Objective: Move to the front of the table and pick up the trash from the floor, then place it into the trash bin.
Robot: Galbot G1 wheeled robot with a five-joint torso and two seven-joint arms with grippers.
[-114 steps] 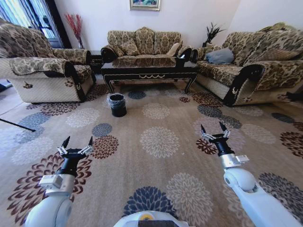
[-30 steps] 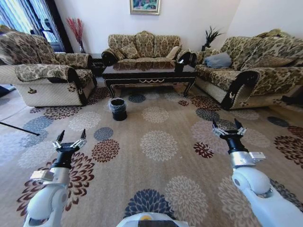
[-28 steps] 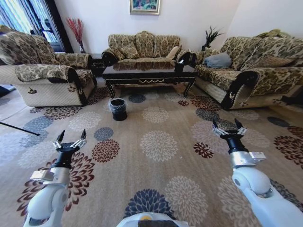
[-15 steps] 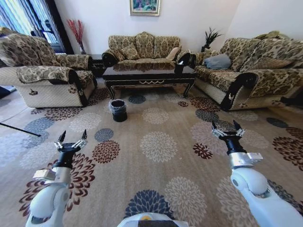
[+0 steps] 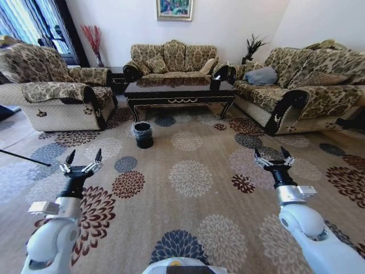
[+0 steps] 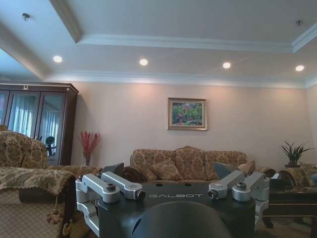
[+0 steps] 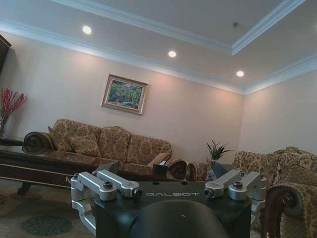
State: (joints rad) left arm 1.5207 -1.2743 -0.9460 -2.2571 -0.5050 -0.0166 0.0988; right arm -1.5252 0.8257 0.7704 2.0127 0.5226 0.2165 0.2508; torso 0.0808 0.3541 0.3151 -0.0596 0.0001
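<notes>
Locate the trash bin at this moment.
In the head view the trash bin stands on the flowered carpet, left of centre, just in front of the table's left front leg and right of the left armchair.

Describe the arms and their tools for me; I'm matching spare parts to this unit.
Both arms are glossy white with rounded joints. A silver collar leads to a black wrist. The left tool and right tool have silver links and dark pointed fingers. The black housing reads GALBOT.

trash bin [image 5: 142, 134] — before table [image 5: 179, 93]
</notes>
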